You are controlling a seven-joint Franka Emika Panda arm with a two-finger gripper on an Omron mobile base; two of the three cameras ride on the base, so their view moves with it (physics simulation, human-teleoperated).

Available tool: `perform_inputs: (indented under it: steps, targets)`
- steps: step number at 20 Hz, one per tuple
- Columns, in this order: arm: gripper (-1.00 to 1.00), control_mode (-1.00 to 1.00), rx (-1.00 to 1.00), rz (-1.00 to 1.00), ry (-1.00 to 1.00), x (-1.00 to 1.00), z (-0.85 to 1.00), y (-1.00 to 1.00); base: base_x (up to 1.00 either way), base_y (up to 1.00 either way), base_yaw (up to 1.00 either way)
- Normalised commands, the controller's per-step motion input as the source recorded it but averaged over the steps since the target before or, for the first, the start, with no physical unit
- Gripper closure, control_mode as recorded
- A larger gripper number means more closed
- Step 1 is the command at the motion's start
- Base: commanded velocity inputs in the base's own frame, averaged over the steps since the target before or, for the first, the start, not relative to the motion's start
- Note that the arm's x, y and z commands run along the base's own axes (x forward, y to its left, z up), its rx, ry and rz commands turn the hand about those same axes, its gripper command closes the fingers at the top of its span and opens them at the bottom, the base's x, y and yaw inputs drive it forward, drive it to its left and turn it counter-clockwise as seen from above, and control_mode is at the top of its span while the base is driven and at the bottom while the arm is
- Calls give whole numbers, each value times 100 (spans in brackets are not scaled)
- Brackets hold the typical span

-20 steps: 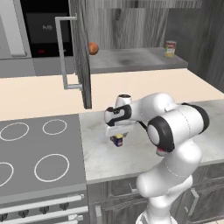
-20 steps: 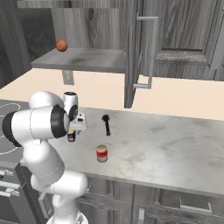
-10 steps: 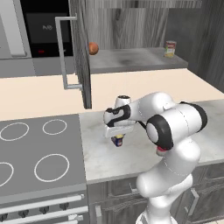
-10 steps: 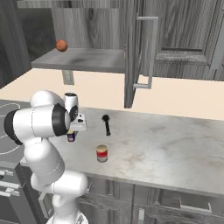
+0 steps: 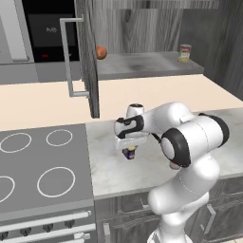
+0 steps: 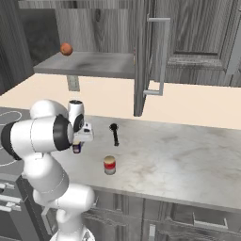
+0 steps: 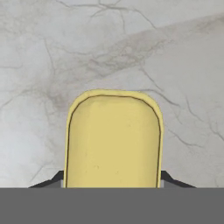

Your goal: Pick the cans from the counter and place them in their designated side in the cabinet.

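I see the small dark blue can with the yellow top standing on the pale marbled stone counter, directly under my two-finger gripper. The jaws are closed on the can's sides, one dark tip at each edge of the yellow lid. The red can with the gold lid stands apart on the same slab, near a black long-handled utensil. An orange ball rests on the dark grey cabinet's shelf.

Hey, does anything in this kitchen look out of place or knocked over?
Only a small orange ball on the grey cabinet shelf seems odd. The red can stands upright on the marbled counter.
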Motion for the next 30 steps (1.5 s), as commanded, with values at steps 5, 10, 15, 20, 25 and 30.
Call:
perform_inputs:
  steps: [5,10,15,20,25,30]
  targets:
    - [100,-100,0,0,-4,-16,10,-21,0,0,0]
    - [100,-100,0,0,-5,-7,29,-17,0,0,0]
    - [100,-100,0,0,-5,-2,41,-14,0,0,0]
    - [100,-100,0,0,-6,-3,38,-18,0,0,0]
    - [100,-100,1,0,-3,0,37,-18,0,0,0]
    - [100,-100,1,0,-3,0,35,-17,0,0,0]
